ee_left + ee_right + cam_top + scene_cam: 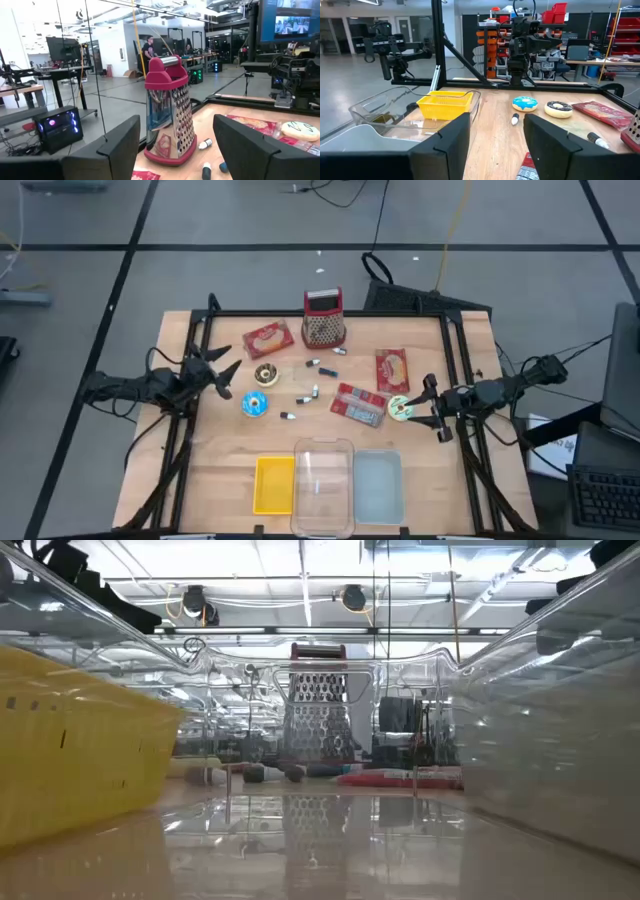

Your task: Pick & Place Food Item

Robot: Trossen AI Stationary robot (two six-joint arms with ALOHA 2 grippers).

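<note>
On table, round blue-iced donut (255, 405)

Matt wooden table (420, 470), shiny perforated metal grater (170, 120), clear glossy plastic bin (323, 475)

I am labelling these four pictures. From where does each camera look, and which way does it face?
High: overhead, straight down on the table; both arms visible.
Low: table height, between the containers, facing the grater; no arm visible.
Left wrist: past the open left end effector toward the grater.
Right wrist: past the open right end effector, across the table toward the yellow basket.
All four share the grater.
</note>
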